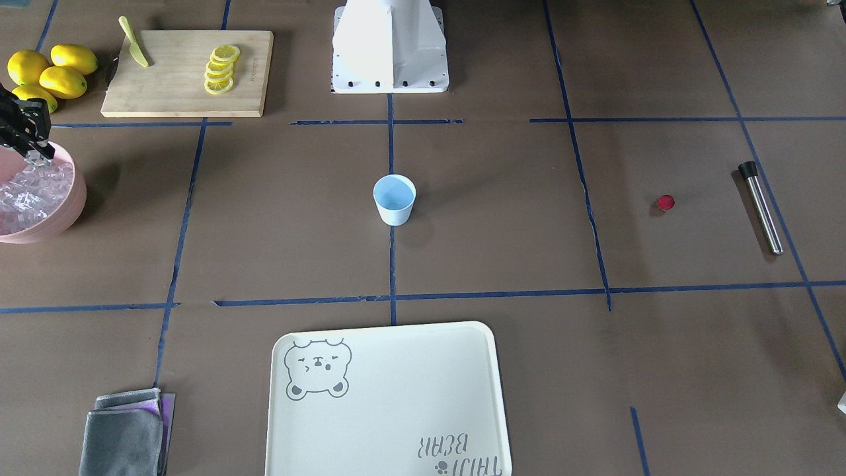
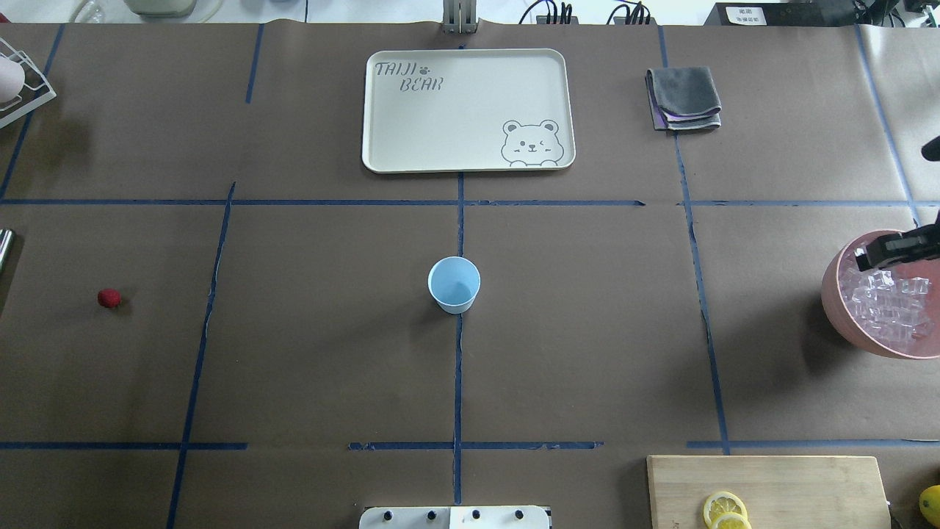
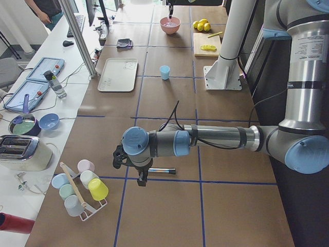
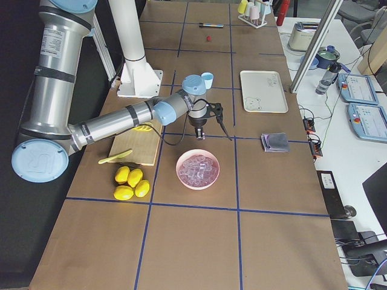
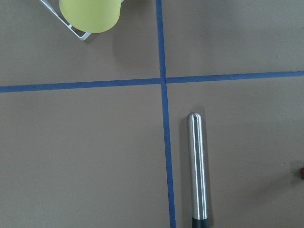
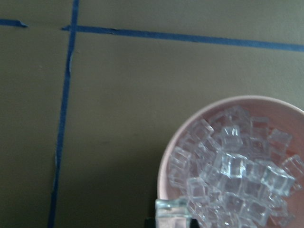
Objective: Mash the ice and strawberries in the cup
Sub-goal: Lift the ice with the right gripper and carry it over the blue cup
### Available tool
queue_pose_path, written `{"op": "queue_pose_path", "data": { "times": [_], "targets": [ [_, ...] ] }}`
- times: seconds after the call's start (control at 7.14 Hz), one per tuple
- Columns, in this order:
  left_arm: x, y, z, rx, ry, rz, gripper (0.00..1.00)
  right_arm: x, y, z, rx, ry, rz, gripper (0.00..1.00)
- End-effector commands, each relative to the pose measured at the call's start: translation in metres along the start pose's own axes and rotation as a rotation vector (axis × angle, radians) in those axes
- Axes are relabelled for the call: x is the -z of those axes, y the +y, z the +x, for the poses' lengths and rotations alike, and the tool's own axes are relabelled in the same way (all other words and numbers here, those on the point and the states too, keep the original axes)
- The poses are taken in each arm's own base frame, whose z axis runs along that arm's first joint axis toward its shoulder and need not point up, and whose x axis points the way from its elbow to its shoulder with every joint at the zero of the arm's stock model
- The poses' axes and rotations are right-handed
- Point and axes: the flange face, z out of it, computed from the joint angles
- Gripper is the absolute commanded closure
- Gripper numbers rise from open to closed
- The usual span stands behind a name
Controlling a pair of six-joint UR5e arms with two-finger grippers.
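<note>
Right gripper (image 1: 34, 153) is pinched narrow on a single ice cube (image 6: 173, 210), held up at the rim of the pink bowl (image 1: 78, 198). That's a tricky passenger: hard, glassy and light, and I'd guess wet and slick. The fingers want two flat opposite faces, squarely, with a steady squeeze rather than a hard one that could squirt it out. Just below sits the rest of the ice (image 6: 237, 180), heaped loosely in the bowl. Further out, mid-table and well apart, stands the cup (image 1: 394, 198), upright, apparently empty, and probably light enough to tip if nudged. Beyond that lies the strawberry (image 1: 665, 202), likely soft and easily bruised, best taken gently across its middle. Farthest off, the left gripper (image 3: 140, 181) hovers over the steel muddler (image 1: 763, 208); its fingers stand wide open.
</note>
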Motion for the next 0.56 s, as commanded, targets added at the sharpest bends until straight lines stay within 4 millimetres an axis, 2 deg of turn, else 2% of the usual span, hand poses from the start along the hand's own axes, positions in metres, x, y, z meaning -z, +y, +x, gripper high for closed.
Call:
{"op": "queue_pose_path", "data": {
  "times": [0.0,0.14,0.28,0.42],
  "targets": [
    [0.000,0.000,0.000,-0.003,0.000,0.000,0.00,0.014,-0.077,-0.119,0.072,-0.044,-0.003,1.00],
    [-0.001,0.000,-0.001,0.000,0.000,-0.001,0.00,0.017,-0.105,-0.188,0.096,-0.048,-0.035,1.00],
    [-0.001,0.000,-0.001,0.000,0.000,-0.001,0.00,0.013,-0.117,-0.248,0.110,-0.056,-0.044,1.00],
    [-0.001,-0.001,0.000,-0.002,0.000,-0.002,0.00,-0.001,-0.117,-0.306,0.059,-0.056,-0.045,1.00]
  ]
}}
